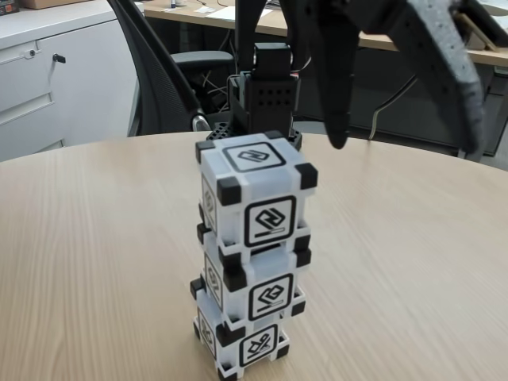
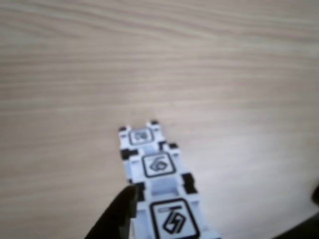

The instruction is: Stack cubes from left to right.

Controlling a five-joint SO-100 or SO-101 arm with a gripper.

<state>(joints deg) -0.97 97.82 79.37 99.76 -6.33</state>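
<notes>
White cubes stacked three high, mid-table on pale wood. Black gripper above and right, jaws apart, empty. Stacking apparently done; next, withdraw without nudging the tower.

In the fixed view the claw is cut off by the top edge; below it, the bottom cube is clipped by the lower edge.

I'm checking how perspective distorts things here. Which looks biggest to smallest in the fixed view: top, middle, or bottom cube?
1. Top cube
2. Middle cube
3. Bottom cube

The three look alike in build, so the ranking probably reflects nearness to the camera, not true size.
</notes>
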